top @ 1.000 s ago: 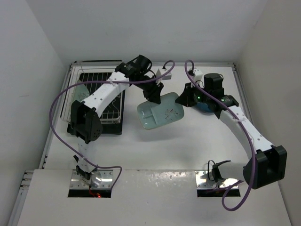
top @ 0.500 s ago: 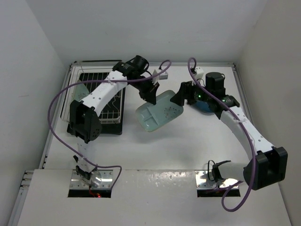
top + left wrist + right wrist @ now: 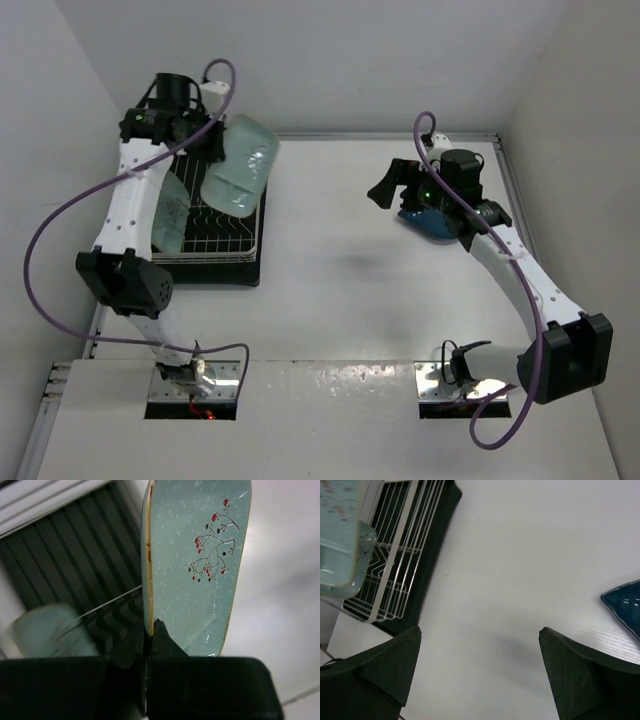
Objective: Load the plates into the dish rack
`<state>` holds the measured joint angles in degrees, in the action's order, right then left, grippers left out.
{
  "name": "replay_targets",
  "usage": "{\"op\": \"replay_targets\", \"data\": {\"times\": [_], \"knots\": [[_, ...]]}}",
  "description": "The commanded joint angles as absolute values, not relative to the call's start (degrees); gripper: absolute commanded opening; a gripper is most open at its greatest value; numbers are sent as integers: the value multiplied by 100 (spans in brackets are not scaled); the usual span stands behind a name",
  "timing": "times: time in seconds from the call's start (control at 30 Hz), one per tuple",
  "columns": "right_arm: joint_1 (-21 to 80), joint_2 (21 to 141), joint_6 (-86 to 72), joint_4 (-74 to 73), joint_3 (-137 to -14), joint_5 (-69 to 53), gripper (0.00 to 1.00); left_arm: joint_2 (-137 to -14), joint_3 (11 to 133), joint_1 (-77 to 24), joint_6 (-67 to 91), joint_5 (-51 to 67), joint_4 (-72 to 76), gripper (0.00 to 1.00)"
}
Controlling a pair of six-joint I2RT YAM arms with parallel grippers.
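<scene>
Lying nearest on the left side of the white table (image 3: pixel 340 310), the black drip tray (image 3: pixel 205 272) is carrying the white wire dish rack (image 3: pixel 235 240). One pale mint-green plate (image 3: pixel 170 212) is already standing on edge among the tines along the rack's left side, leaning a little; in the left wrist view it is showing only as a blur.

Farther back on the right, the right gripper (image 3: pixel 388 182) is hovering above the table with its fingers (image 3: pixel 385 670) spread wide and nothing between them. The dark blue leaf-shaped dish (image 3: pixel 425 222) is resting flat on the table just beside that gripper, partly hidden under the wrist in the overhead view.

Farthest back on the left, the left gripper (image 3: pixel 148 630) is pinching the rim of the second mint-green plate (image 3: pixel 200 555), its jaws pressed onto the thin edge. That plate, bearing a sprig of red berries, is hanging tilted over the far right part of the rack. Whether its lower edge is touching the wires I cannot tell.
</scene>
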<state>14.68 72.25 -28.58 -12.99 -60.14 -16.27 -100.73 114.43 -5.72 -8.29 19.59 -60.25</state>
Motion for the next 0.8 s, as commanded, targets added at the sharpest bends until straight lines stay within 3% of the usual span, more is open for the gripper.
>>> {"op": "replay_targets", "data": {"times": [0.0,0.1,0.47,0.77], "knots": [[1415,7172,-3242,-1256,-6143,-1082,100,-9352,11812,-483,-378,-57,-6230,0],[1415,7251,-3366,-1283,-6117,-994,100,-9247,11812,-334,-36,-1307,-6687,0],[1398,7146,-3472,-1222,-5836,-923,100,-9079,10908,-334,712,-3531,-6496,0],[1301,6944,-3428,-1389,-5678,-870,100,-8965,10232,-386,352,-3586,-5740,0]]}}
